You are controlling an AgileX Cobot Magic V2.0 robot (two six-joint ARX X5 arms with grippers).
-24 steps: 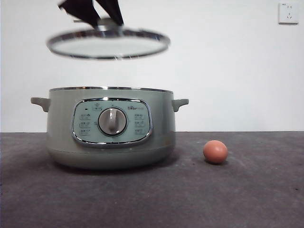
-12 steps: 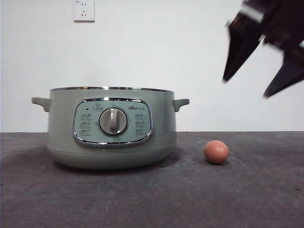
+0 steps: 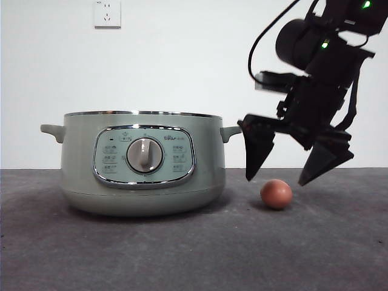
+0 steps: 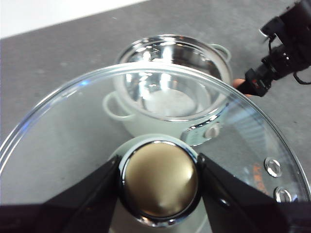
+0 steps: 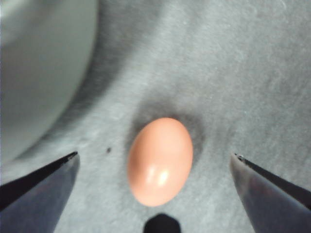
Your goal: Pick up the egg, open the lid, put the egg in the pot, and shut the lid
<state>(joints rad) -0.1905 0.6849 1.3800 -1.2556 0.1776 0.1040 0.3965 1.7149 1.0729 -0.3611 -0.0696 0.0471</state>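
The reddish-brown egg (image 3: 276, 194) lies on the dark table just right of the sage-green pot (image 3: 142, 162), which stands uncovered. My right gripper (image 3: 280, 180) hangs open directly over the egg (image 5: 160, 161), one jaw on each side, tips just above it and not touching. My left gripper (image 4: 159, 177) is shut on the knob (image 4: 159, 180) of the glass lid (image 4: 63, 131), held high off to the side of the pot (image 4: 170, 94); lid and left arm are out of the front view.
A white wall with a socket (image 3: 107, 13) stands behind the table. The pot's control panel and dial (image 3: 144, 155) face the front camera. Dark table surface (image 3: 194, 254) extends in front of the pot and egg.
The lid, seen hovering over the pot a second ago, has moved aside out of the front view. My right gripper has come down from the upper right to straddle the egg.
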